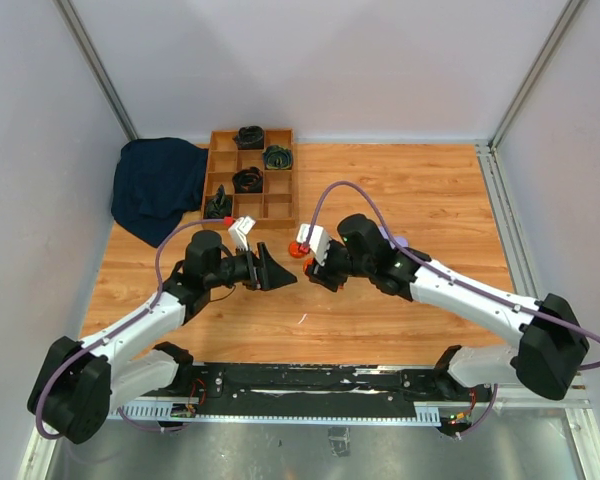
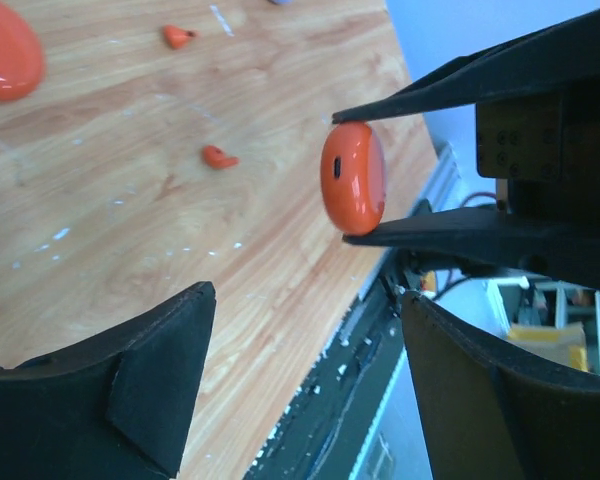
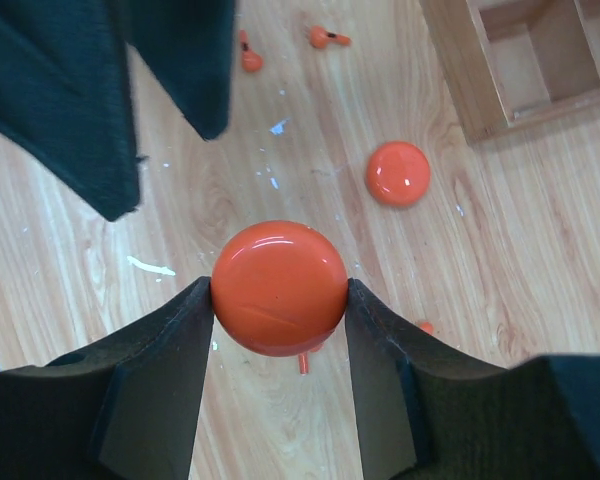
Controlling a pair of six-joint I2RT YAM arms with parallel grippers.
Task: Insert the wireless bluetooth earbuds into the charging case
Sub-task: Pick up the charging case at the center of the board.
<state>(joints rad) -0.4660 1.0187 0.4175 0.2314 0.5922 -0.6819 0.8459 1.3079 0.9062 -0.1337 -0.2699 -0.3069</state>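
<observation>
Right pincer (image 3: 278,292) clamped across rim of round orange case (image 2: 353,178), held above bench (image 1: 430,200) middle. Left pincer (image 2: 305,300) gaping, empty, facing case. Orange earbuds (image 2: 218,157) loose on bench beyond, short of wooden tray (image 3: 460,90). Likely featherlight, hard, glossy, slippery: pinch bulb, leave stem free.

The charging case (image 3: 280,288) is glossy orange-red, with a small dark slot on its edge; a second round disc (image 3: 398,173) on the table shows the same orange-red; the earbuds (image 3: 328,38) are orange-red too; the table (image 3: 540,260) is pale wood grain flecked with white; the fingers (image 3: 150,380) of the right gripper (image 3: 278,290) are black; the cloth (image 1: 158,185) is dark navy; the compartment tray (image 1: 278,207) is brown wood; the arm cable (image 1: 342,183) is purple.
</observation>
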